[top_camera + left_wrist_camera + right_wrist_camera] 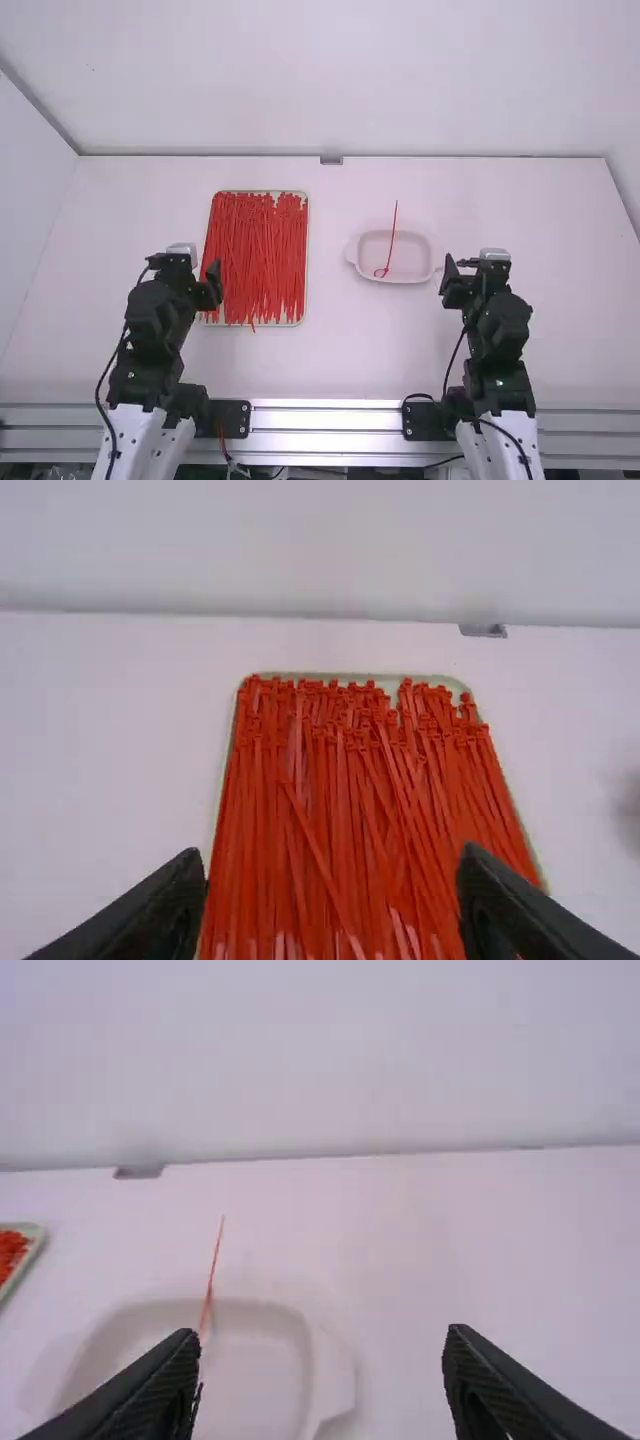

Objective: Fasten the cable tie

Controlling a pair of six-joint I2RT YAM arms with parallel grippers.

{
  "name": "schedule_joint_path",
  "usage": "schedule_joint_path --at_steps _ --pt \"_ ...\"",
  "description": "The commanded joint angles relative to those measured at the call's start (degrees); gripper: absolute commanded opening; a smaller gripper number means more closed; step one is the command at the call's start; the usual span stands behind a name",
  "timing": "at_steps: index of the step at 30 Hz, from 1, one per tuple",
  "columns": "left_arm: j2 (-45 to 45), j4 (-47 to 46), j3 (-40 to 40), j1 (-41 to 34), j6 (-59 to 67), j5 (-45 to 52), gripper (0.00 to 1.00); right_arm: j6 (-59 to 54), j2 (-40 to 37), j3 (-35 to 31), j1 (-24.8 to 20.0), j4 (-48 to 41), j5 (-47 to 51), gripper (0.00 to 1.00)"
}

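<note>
Thin red plastic cable ties [256, 258] left of centre look light, springy, slick, I'd pinch one near its head; black left gripper [328, 852] and black right gripper [320, 1332] both gape empty

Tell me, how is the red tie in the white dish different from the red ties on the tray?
The single tie lies alone in the dish; the pile of ties covers the tray. The single tie has a small loop at one end; the pile of ties is straight. The single tie leans out over the dish's rim; the pile of ties lies flat. Both are red and thin.
</note>
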Motion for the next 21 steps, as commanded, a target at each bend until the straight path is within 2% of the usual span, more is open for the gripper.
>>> schedule_joint_path --at_steps 1,10,17,21 --pt "-3.4 2.3 -3.2 0.2 2.4 -0.6 0.59 -0.4 -3.4 -3.5 0.1 0.2 -0.1 0.59" --pt "-14.9 10.3 -14.8 0.2 2.4 -0.6 0.39 -0.4 -15.1 -15.1 0.1 0.2 -0.1 0.39" --pt "-21.6 10.3 -21.4 0.2 2.4 -0.6 0.28 -0.4 -21.9 -15.7 0.1 0.2 -0.1 0.27" --pt "-24.7 10.3 -21.7 0.2 2.4 -0.6 0.21 -0.4 -24.3 -15.7 0.1 0.2 -0.1 0.2"
